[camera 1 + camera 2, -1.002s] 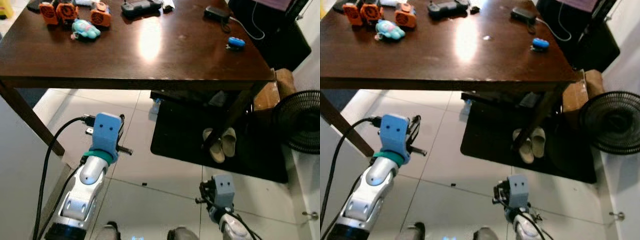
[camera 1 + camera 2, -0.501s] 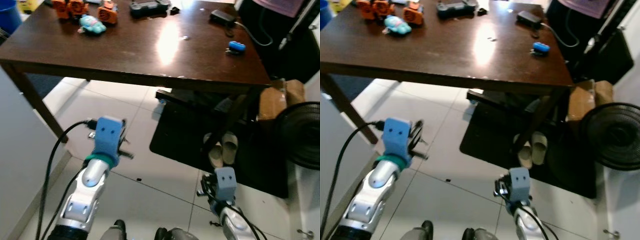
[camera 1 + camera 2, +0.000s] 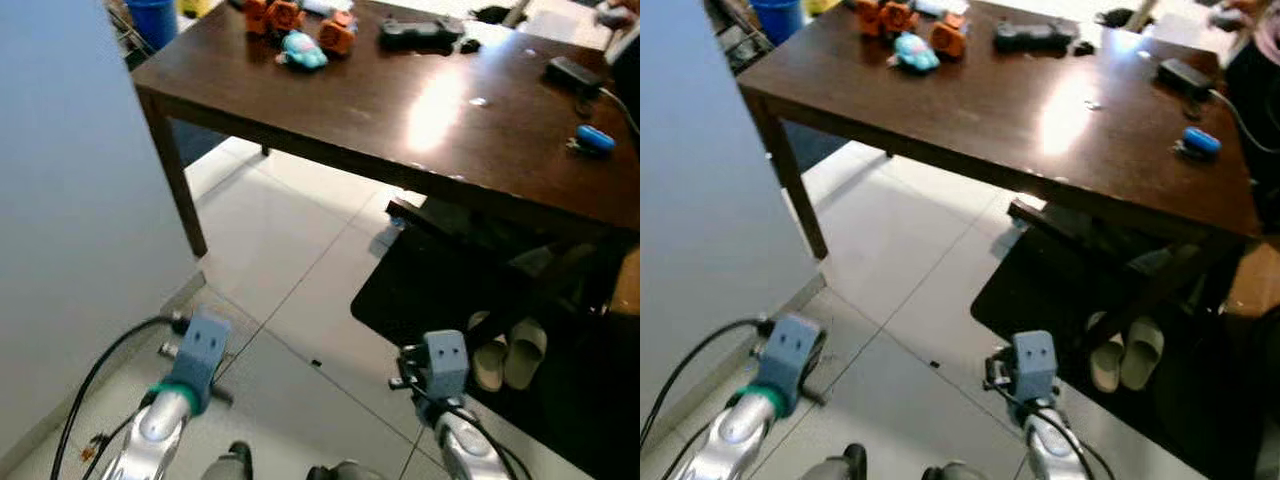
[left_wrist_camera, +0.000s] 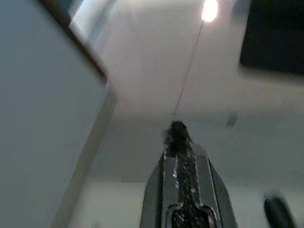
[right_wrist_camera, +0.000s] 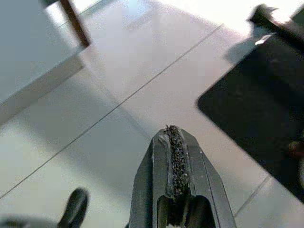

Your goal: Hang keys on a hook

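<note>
Keys with a blue fob lie on the right of the table; no hook can be made out in the present pictures, so you cannot yet fix which way it lies from a pincer. A small dark clump sits at the tip of the left gripper [image 4: 179, 142] in its wrist view — too blurred to identify. Its fingers are pressed together; whether they hold anything there I cannot tell.

The right gripper [image 5: 174, 142] is likewise closed, fingers flush, nothing between them, above pale floor tile [image 5: 142, 71].

In the head views both arms hang low at the bottom of the frame. The grey wall [image 3: 70, 200] fills the upper left, nearer the left arm; a hook there would favour that arm — a judgement only.

The dark table [image 3: 400, 100] lies across the top, slippers [image 3: 510, 350] on a black mat [image 3: 420, 290] at lower right.

Against a second ago, the camera has swung: the wall has entered, the table has shifted right, and the left arm sits lower.
</note>
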You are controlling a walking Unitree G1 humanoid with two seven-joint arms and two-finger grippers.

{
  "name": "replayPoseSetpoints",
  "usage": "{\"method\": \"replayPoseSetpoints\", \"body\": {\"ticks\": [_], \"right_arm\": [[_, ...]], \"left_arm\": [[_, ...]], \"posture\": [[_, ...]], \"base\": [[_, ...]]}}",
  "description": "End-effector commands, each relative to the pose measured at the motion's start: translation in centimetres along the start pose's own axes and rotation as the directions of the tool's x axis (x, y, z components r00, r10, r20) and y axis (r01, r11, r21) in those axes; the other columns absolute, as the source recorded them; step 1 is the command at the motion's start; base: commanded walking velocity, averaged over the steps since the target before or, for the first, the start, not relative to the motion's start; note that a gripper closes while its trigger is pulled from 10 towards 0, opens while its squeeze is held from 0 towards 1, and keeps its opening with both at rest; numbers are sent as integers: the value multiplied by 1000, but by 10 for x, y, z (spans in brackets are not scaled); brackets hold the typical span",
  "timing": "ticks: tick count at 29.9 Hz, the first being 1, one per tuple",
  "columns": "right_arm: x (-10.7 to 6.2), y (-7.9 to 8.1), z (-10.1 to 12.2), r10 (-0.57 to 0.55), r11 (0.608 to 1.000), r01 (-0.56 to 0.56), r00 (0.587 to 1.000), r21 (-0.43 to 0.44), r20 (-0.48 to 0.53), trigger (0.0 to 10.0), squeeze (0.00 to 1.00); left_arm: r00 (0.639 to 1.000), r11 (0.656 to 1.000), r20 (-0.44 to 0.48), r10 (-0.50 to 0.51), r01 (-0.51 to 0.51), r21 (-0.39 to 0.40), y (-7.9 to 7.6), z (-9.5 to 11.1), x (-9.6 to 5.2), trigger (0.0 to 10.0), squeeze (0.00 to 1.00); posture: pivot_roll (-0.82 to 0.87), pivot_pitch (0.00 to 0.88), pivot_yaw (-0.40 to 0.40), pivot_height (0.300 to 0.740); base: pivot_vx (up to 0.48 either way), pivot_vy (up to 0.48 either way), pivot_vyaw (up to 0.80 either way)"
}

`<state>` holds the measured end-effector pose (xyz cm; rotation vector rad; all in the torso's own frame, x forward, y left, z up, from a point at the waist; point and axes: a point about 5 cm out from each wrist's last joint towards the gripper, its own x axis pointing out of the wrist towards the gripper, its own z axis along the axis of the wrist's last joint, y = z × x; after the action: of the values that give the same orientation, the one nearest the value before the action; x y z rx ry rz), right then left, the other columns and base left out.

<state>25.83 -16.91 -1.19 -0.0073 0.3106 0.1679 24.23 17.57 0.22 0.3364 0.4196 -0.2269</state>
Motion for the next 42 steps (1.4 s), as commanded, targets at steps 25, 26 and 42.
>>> {"method": "replayPoseSetpoints", "body": {"ticks": [25,26,42], "right_arm": [[-5,4,-4,14,1000,-14,1000,3,7,10000,0],[-5,4,-3,19,1000,-19,1000,4,11,10000,0],[9,6,21,53,998,-55,995,22,85,10000,0]], "left_arm": [[975,977,117,191,-178,-116,14,8,-5,10000,0],[974,977,120,193,-179,-115,13,8,-5,10000,0],[891,967,380,248,-206,-150,17,83,-3,10000,0]], "posture": [[-10,141,-35,740],[-10,141,-35,740],[11,143,-69,740]], "base": [[0,0,800],[0,0,800],[0,0,750]]}}
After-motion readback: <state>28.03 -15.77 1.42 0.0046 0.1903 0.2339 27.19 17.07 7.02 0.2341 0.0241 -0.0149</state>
